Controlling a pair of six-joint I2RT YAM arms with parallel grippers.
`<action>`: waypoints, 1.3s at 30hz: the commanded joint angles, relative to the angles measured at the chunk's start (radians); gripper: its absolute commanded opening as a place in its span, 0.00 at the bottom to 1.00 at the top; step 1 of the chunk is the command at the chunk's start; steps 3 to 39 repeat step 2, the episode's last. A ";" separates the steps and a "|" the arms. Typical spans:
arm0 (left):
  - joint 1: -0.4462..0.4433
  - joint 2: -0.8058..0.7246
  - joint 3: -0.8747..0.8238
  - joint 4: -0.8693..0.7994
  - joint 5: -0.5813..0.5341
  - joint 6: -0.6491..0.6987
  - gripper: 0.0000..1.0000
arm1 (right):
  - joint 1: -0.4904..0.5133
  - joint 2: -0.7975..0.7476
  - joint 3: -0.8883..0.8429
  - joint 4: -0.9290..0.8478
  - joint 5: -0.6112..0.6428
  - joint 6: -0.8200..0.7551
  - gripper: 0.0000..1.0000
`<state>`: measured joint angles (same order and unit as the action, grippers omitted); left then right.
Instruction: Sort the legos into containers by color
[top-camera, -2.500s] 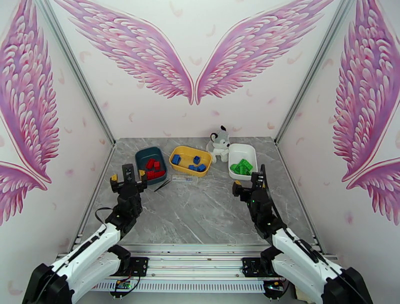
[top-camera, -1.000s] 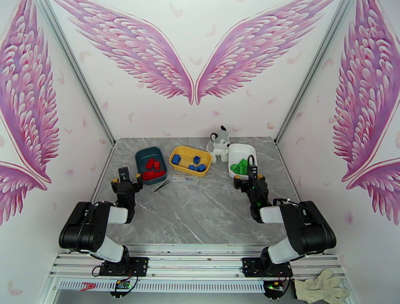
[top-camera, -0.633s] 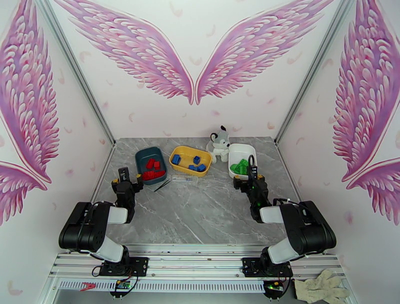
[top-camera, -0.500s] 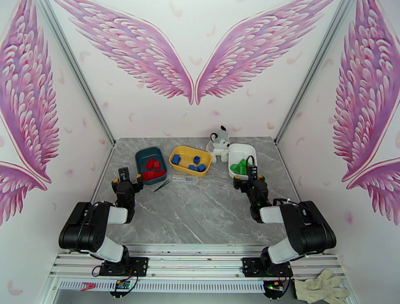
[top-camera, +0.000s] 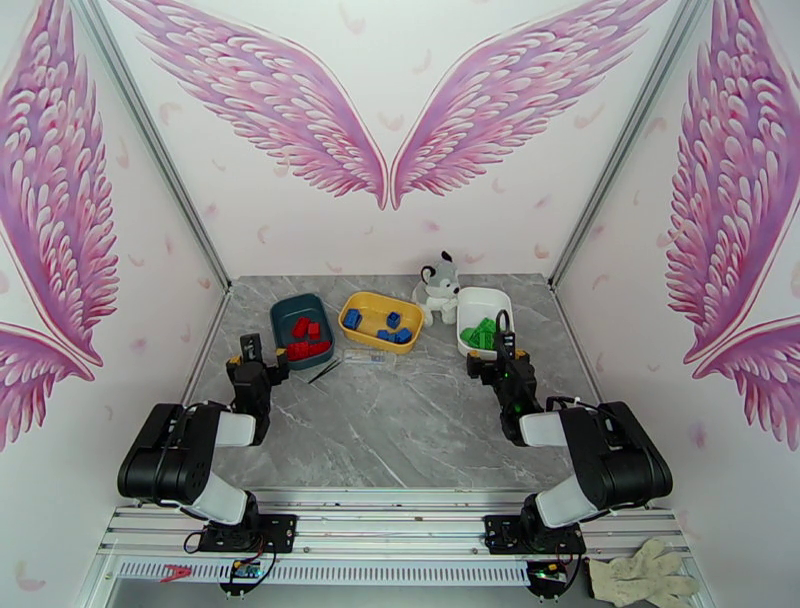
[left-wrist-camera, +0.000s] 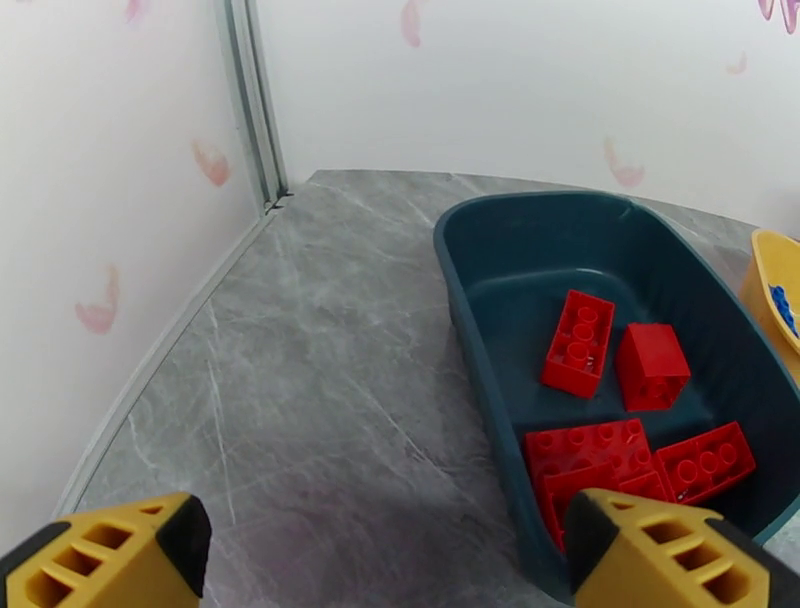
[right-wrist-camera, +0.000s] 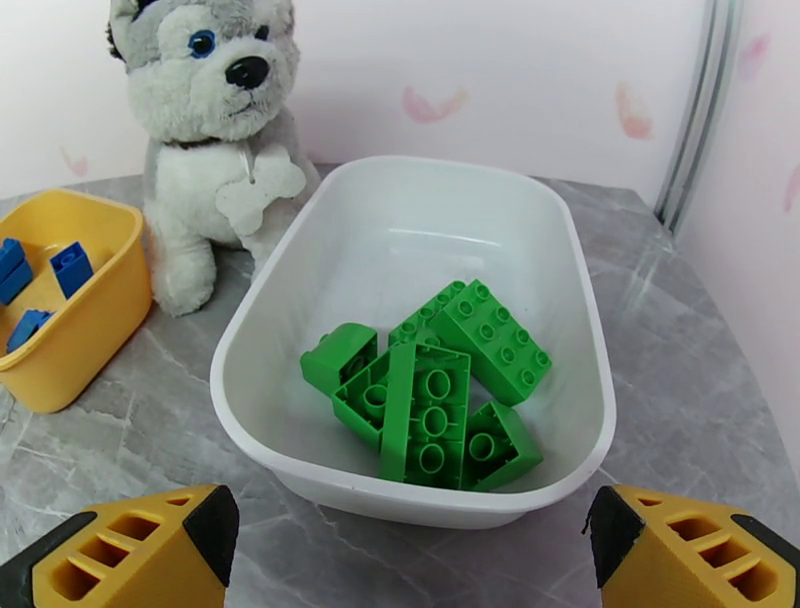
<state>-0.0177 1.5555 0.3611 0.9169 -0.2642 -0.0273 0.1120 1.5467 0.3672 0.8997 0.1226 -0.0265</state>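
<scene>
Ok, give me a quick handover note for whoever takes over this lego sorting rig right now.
Left gripper: open, holding nothing, near the dark teal tub.
Right gripper: open, holding nothing, in front of the white tub.
Red legos are in the dark teal tub, blue legos in the yellow tub, green legos in the white tub.
Done: every lego I can see is sorted by color.
Left: probably nothing; check behind the plush husky for strays.
</scene>
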 joint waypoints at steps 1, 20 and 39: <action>0.005 -0.021 0.023 -0.031 0.075 0.021 0.99 | -0.006 0.005 0.024 -0.021 -0.015 0.008 0.99; 0.005 -0.020 0.022 -0.027 0.075 0.021 0.99 | -0.006 0.004 0.024 -0.021 -0.015 0.008 0.99; 0.005 -0.020 0.022 -0.027 0.075 0.021 0.99 | -0.006 0.004 0.024 -0.021 -0.015 0.008 0.99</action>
